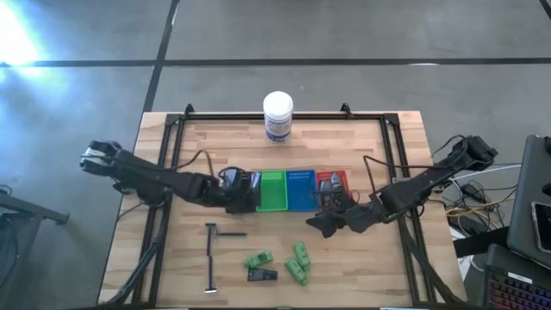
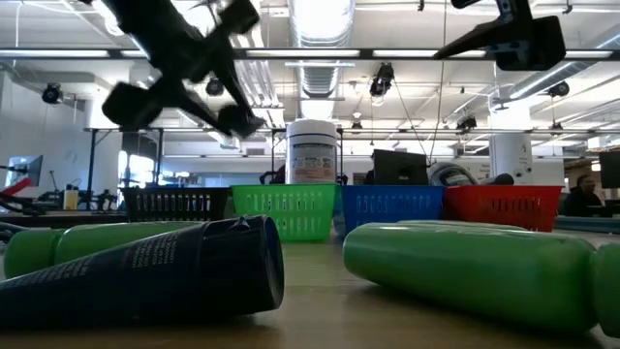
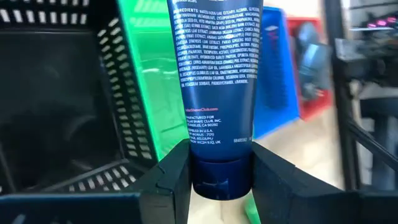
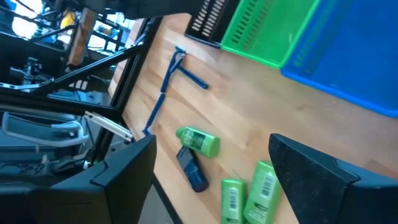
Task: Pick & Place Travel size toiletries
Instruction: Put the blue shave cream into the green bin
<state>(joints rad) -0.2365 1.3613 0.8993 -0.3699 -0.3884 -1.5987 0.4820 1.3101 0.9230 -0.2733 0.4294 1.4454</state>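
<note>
Left gripper (image 3: 221, 180) clamps a dark blue tube (image 3: 217, 87) by its cap end, one finger either side, the tube's printed body running out ahead of the fingertips. Beyond the fingers sits the black tray (image 3: 68, 106), with the green tray (image 3: 146, 81) just beside it (blue and red farther along the row). Judged step: placing this tube. To do it well, the left arm should bring the whole tube over its chosen tray, lower before letting go, and keep the long end from catching the mesh wall. Black tray shows no contents from the wrist; green tray (image 1: 272, 191) and blue tray (image 1: 300, 189) look bare from above; red tray (image 1: 331, 182) holds something dark, not identifiable. Right gripper (image 4: 211, 174) hangs spread and empty above the table; past its fingers lie green tubes (image 4: 249, 190), a small dark pack (image 4: 191, 168) and thin blue sticks (image 4: 171, 78), all unsorted.
</note>
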